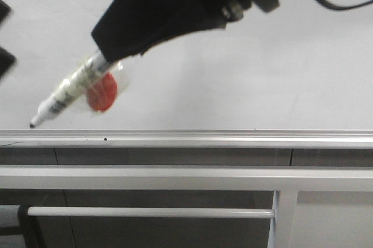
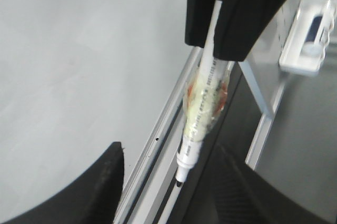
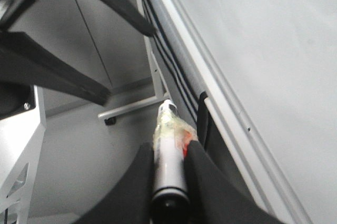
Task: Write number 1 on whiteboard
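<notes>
The whiteboard (image 1: 245, 73) fills the upper part of the front view, with its silver bottom rail (image 1: 233, 138) below. No black stroke shows on it; the number 1 is not in view. My right gripper (image 1: 116, 49) comes in from the upper right and is shut on a white marker pen (image 1: 64, 93) wrapped in clear tape with a red patch. The pen slants down to the left, its black tip just above the rail; I cannot tell if it touches. The right wrist view shows the pen (image 3: 168, 155) between the fingers. My left gripper (image 2: 167, 153) is open and empty, at the far left edge (image 1: 4, 35).
A tiny black dot (image 1: 105, 139) sits on the rail. White frame bars (image 1: 175, 178) and a thin rod (image 1: 145, 212) run below the board. A white holder (image 2: 310, 39) with something in it hangs to one side in the left wrist view.
</notes>
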Controlling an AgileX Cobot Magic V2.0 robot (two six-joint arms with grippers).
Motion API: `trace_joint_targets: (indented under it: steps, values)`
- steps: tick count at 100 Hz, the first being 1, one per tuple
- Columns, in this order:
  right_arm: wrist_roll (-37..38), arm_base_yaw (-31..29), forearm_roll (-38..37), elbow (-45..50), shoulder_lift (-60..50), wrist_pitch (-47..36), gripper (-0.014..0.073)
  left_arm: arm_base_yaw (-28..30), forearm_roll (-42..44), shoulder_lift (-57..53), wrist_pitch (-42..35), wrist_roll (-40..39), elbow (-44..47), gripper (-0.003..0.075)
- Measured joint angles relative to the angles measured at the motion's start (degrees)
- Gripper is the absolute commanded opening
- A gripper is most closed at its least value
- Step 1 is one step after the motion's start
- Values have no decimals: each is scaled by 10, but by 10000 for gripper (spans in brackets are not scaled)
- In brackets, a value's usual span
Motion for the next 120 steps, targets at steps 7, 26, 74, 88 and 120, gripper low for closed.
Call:
trace_joint_targets:
  steps: [7,26,74,88,120]
  values:
    - [0,0,0,0,-10,-5,-64,0,-18,-33,13,-1,0,310]
    - [0,0,1,0,-32,-12,-63,0,-61,-109,67,-2,0,158]
    - [1,0,3,79,-150,-82,-62,0,-165,-249,47,-39,67,-20]
    - [1,0,6,126,-208,-113,-62,9,-162,-297,8,-73,109,-20]
    - [1,0,19,225,-284,-173,-59,88,-150,-346,-109,-122,200,-20]
